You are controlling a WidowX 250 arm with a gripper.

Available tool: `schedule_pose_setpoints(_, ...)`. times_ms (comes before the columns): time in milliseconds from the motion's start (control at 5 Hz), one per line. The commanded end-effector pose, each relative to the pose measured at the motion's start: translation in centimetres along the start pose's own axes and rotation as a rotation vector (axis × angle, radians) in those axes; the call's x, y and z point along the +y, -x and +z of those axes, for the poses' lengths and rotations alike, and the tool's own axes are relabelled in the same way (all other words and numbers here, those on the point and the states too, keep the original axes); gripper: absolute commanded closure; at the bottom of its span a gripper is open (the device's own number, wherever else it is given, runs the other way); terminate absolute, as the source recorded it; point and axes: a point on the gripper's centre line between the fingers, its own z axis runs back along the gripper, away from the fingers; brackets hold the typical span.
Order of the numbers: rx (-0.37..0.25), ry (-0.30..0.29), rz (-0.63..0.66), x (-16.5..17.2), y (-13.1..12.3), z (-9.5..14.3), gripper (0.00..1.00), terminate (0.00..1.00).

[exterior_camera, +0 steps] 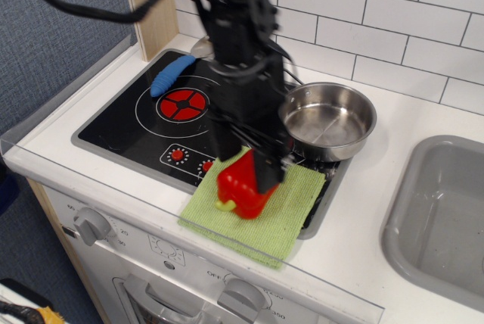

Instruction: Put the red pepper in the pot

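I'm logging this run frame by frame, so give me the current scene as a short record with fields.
gripper: over the red pepper, fingers straddling it; whether it is closed cannot be told
red pepper: lying on the green cloth, stem toward the front
green cloth: at the cooktop's front edge
pot: empty, beside the right burner, behind the pepper
blue object: back left of the cooktop
sink: at the right
task state: pepper not yet in the pot

pot (327, 121) open from above, black arm (240, 59) crowding its left rim, bare counter (378, 210) on its right
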Motion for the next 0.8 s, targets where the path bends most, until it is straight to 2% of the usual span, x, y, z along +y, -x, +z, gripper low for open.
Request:
schedule_pose_setpoints(0,-0.005,-0.058,-0.006,-0.6,-1.3,-0.8,0.00,0.00)
schedule_pose_setpoints(200,-0.003,-0.085,0.004,-0.2,-1.6,-0.6,1.00,0.00)
schedule_pose_setpoints(400,-0.040,-0.110,0.000,0.6,-2.4,1.1,1.00,0.00)
schedule_pose_setpoints(600,-0.146,-0.088,0.020,1.3,-4.8,5.0,1.00,0.00)
